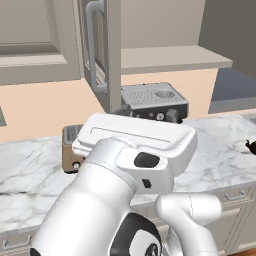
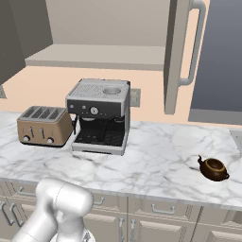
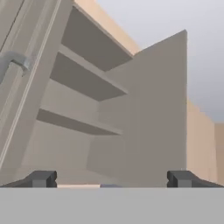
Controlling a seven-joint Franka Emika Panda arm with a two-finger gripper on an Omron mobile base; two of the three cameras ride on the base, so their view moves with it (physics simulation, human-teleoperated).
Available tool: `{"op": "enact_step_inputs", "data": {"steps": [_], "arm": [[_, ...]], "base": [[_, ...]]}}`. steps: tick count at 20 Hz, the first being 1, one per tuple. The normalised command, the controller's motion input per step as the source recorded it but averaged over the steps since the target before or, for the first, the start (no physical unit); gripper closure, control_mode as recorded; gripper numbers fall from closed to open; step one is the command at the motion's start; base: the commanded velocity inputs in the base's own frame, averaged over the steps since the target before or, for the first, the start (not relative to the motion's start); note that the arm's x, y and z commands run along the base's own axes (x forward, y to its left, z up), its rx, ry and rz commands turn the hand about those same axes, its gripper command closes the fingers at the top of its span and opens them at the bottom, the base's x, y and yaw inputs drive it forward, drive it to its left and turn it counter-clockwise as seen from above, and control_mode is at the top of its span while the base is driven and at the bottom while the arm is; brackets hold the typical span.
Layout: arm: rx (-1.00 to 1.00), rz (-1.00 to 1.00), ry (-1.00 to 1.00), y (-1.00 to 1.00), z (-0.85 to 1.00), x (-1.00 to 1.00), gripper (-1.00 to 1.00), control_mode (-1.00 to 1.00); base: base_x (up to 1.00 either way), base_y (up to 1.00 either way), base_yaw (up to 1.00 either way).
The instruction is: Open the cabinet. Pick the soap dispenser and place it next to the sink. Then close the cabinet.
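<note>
The cabinet (image 1: 170, 59) hangs open above the counter, one door (image 1: 100, 50) swung out with its silver bar handle (image 1: 92, 45) facing me. The other door (image 2: 172, 56) stands edge-on in the right base view. In the hand view I look up into the cabinet's bare shelves (image 3: 87, 87), with a door and its handle (image 3: 13, 61) on the left. My gripper (image 3: 112, 180) is open, nothing between its fingertips (image 3: 43, 179). The soap dispenser is out of view. I cannot tell whether a grey sliver (image 2: 236, 136) at the counter's right edge is the sink.
On the white marble counter (image 2: 160, 156) stand a silver coffee machine (image 2: 99, 113), a tan toaster (image 2: 43, 125) to its left, and a small brown teapot (image 2: 213, 168) to the right. Low drawers (image 2: 160, 208) run below. My arm (image 1: 115, 200) blocks much of the left base view.
</note>
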Motion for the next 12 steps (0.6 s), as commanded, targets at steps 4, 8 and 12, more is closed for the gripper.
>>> {"op": "enact_step_inputs", "data": {"steps": [4, 8, 12], "arm": [[0.0, -0.33, 0.0, 0.25, -0.15, 0.09, -1.0, -1.0], [0.0, -0.13, 0.0, 0.0, 0.0, 0.0, -1.0, -1.0], [0.0, 0.1, 0.04, -0.16, -0.04, 0.23, -1.0, -1.0]], "base": [[0.0, 0.0, 0.0], [0.0, 0.0, 0.0], [0.0, 0.0, 0.0]]}}
